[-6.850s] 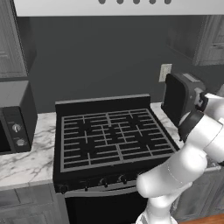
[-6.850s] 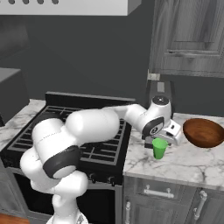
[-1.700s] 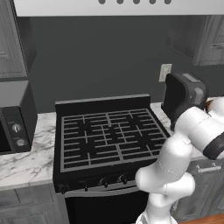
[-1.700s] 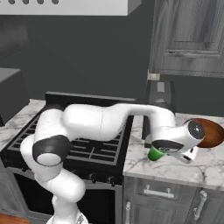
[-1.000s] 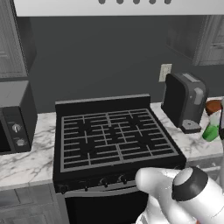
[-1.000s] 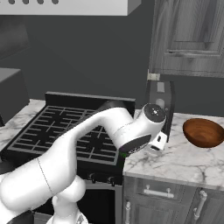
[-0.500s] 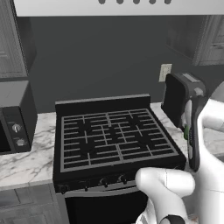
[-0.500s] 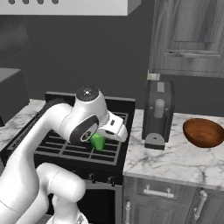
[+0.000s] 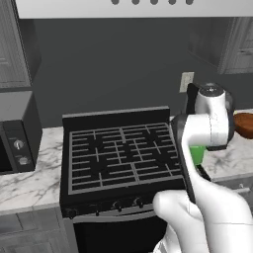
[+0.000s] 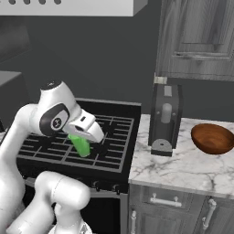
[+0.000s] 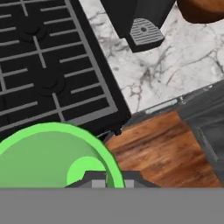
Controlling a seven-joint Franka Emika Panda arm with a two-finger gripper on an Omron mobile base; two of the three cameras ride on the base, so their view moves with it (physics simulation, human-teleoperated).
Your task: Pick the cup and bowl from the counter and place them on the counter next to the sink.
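I hold the cup point(image 10: 81, 145) in my gripper point(image 10: 87, 142), my fingers clamped on it, above the right part of the stove point(image 10: 77, 146). In the right base view the green tumbler hangs tilted under my white hand, over the grates and clear of them. In the left base view a patch of the cup point(image 9: 197, 154) shows just behind my forearm, near the stove's right edge. In the hand view the cup point(image 11: 48, 157) sits low and left, its open rim towards the camera and its green floor visible inside; past it lie the stove point(image 11: 39, 65) grates, the marble counter point(image 11: 175, 70) and the wood floor point(image 11: 157, 148) below.

The bowl point(image 10: 213, 138) rests on the counter point(image 10: 183, 169) to the right of the stove, well apart from me. Between stove and bowl stands a dark coffee machine point(image 10: 165, 119), just beside the stove's right edge. In the left base view a piece of the bowl point(image 9: 244, 124) shows at the far right, behind my arm, and a microwave point(image 9: 15, 133) sits on the counter point(image 9: 29, 183) left of the stove point(image 9: 118, 153). In the hand view the bowl point(image 11: 202, 9) lies at the top right corner, right of the coffee machine point(image 11: 140, 19).
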